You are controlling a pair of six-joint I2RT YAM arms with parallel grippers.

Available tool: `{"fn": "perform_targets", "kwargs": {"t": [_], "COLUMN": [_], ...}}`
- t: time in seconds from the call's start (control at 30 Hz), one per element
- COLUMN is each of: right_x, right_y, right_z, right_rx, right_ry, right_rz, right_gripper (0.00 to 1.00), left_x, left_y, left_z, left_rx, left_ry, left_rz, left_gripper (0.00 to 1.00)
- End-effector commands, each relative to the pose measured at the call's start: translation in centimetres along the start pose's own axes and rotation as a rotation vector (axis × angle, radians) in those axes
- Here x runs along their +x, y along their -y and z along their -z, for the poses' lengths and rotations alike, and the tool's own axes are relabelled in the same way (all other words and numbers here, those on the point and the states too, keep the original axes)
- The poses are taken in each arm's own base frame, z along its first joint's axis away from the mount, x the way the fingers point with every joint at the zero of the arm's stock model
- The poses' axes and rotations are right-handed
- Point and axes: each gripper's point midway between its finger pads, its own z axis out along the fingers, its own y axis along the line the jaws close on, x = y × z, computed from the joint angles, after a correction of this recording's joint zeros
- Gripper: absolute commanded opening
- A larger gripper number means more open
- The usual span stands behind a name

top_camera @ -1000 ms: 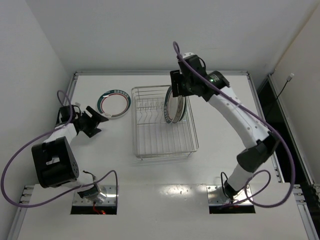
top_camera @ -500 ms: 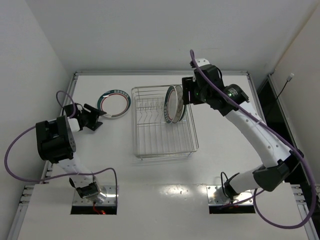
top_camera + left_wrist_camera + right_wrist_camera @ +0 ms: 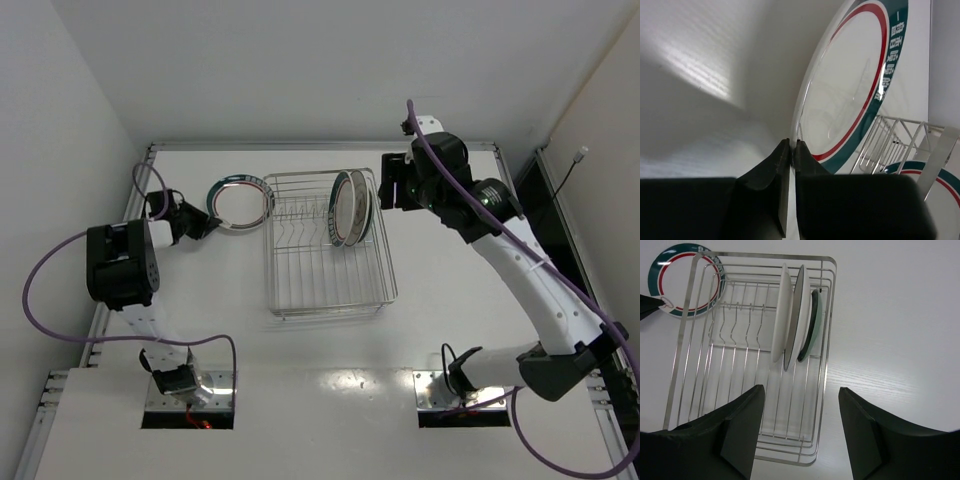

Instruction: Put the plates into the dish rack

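The last plate [image 3: 240, 203], white with a green and red rim band, is found on the table [image 3: 450, 330] just left of the dish rack [image 3: 325, 285], its right edge touching or overlapping the rack's left wall in the top view; which of the two cannot be told. The left claw [image 3: 792, 146] is pressed together on the plate's near left rim, and in the left wrist view the thin edge appears to be pinched between the fingertips, with the plate stretching away from them toward the rack. Whether the plate is lifted clear of the table cannot be judged. Three plates [image 3: 795, 315] are stood on edge in the right part of the rack, faces turned left and right, and the prongs [image 3: 740, 325] to their left are seen unfilled. The move ahead is therefore judged to turn on one relation: the free slots lie to the right of the held plate, between it and the standing plates, so the plate is to be carried rightward over the wall and tipped upright, parallel to the others. The left arm is by far the nearer. The right claw [image 3: 801, 390] is held spread and empty above the rack's right side.
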Motion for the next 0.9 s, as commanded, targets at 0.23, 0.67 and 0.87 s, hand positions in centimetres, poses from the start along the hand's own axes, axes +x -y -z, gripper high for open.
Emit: {"fn": "perform_targets", "kwargs": {"t": [0.23,0.67,0.87], "right_x": [-0.7,-0.3,-1.5], "right_y": [-0.2,-7.5,-6.3], "right_z": [1.0,2.4,1.8], "right_rx": [-0.064,-0.946,-1.018], "right_ry": [0.035,0.085,0.16], "right_rz": [-0.004,-0.323,-0.372], "right_gripper": [0.58,0.69,0.7], "left_x": [-7.9,2.2,8.3], "left_y": [8.8,20.3,21.5], "left_z": [14.7,23.1,23.4], "left_rx": [-0.07,0.612,0.693], "left_ry": [0.433,0.12,-0.019], "left_rz": [-0.206,-0.281,-0.338], "left_gripper": [0.0,0.0,0.0]}}
